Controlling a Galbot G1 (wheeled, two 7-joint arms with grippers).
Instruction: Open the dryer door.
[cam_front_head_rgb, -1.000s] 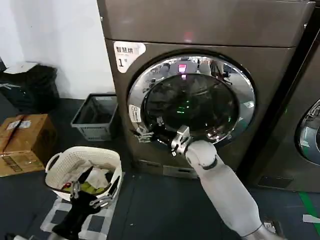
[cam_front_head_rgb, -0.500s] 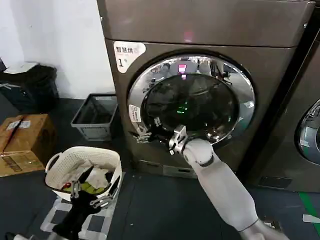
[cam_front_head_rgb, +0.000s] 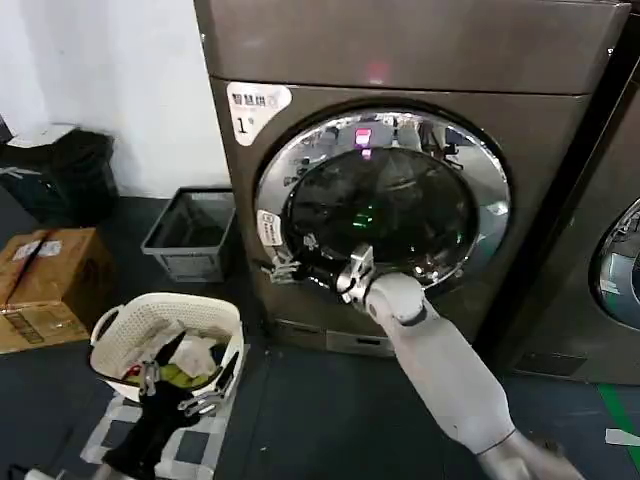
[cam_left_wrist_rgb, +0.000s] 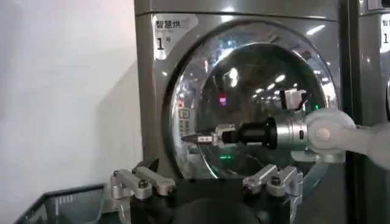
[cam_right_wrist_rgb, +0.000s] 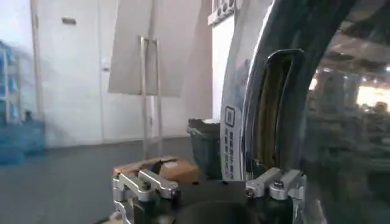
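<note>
The right pincer (cam_front_head_rgb: 300, 268), fingers apart, nears the recessed handle (cam_right_wrist_rgb: 275, 112) of the heavy, slippery dryer door (cam_front_head_rgb: 385, 205); left pincer (cam_front_head_rgb: 180, 392) idles apart

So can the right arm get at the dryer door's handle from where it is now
Probably yes. The right gripper is already at the left edge of the dryer door, open, with the handle recess just ahead and nothing between them. The left gripper is held level, pointing at the dryer, out of the way.
</note>
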